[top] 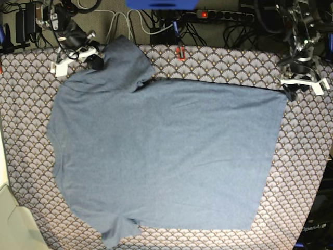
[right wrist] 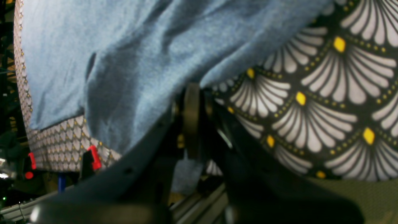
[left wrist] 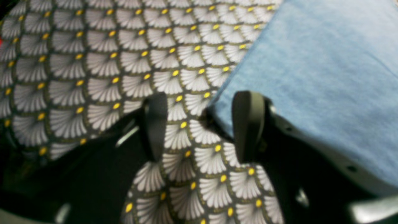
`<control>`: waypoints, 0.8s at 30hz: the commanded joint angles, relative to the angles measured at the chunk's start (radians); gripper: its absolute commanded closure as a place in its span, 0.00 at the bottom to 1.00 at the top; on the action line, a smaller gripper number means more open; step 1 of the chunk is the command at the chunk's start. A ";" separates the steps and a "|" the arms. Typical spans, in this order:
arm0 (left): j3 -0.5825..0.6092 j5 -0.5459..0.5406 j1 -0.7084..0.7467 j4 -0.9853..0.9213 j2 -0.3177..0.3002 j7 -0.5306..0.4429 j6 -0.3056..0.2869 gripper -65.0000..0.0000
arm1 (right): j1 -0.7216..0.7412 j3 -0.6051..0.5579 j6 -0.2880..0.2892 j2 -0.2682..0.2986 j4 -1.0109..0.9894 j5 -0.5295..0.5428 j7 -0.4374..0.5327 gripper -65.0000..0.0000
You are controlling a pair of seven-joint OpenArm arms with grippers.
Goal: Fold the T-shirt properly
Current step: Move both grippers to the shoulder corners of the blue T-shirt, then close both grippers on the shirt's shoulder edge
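Observation:
The slate-blue T-shirt [top: 166,156] lies spread flat on the scallop-patterned cover, with no lettering showing. In the base view my right gripper [top: 95,60] sits at the far-left sleeve, which is bunched up there. The right wrist view shows that gripper [right wrist: 194,90] shut, with blue T-shirt [right wrist: 124,62] cloth pinched between its fingers and draped over one. My left gripper [top: 289,94] is at the shirt's far-right corner. In the left wrist view it [left wrist: 202,124] stands open, and the T-shirt [left wrist: 311,77] corner reaches in between the fingers [left wrist: 248,124], lying flat on the cover.
The patterned table cover [top: 208,62] borders the shirt on all sides. Cables and a power strip [top: 218,14] lie beyond the far edge. Red clamps [right wrist: 93,157] grip the table edge. A pale panel [top: 10,224] stands at the near-left corner.

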 commanded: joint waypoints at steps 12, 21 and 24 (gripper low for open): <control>0.061 -0.002 -0.097 -0.086 -0.006 -0.024 -0.004 0.49 | -0.009 -0.037 -0.026 0.037 -0.005 -0.027 -0.032 1.00; 0.058 -0.003 -0.094 -0.086 -0.003 -0.024 -0.004 0.49 | 0.003 -0.041 -0.026 0.042 -0.006 -0.027 -0.032 1.00; 0.055 -0.003 -0.092 -0.086 -0.003 -0.024 -0.004 0.49 | 0.005 -0.041 -0.026 0.042 -0.006 -0.027 -0.032 1.00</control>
